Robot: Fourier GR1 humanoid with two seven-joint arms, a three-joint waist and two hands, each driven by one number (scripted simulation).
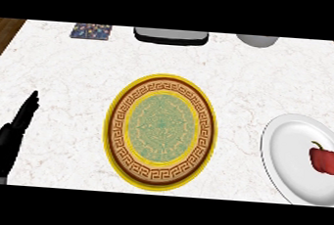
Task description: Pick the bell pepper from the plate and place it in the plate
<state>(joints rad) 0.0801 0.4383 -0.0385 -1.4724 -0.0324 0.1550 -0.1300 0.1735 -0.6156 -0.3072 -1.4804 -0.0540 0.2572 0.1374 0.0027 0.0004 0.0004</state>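
Marble counter (70,78); glossy red bell pepper (324,160) on round white plate (283,142).

A red bell pepper (324,160) with a short dark stem lies on a plain white plate (287,142) at the right side of the marble counter, near the front edge. The pepper sits right of the plate's centre, its stem pointing toward the far left. The white plate is round, and its right part runs out of view. In the middle of the counter, well apart from the white plate, lies a patterned plate (122,131): yellow rim, brown band with a key-pattern border, and a green ornamented centre. It holds nothing.
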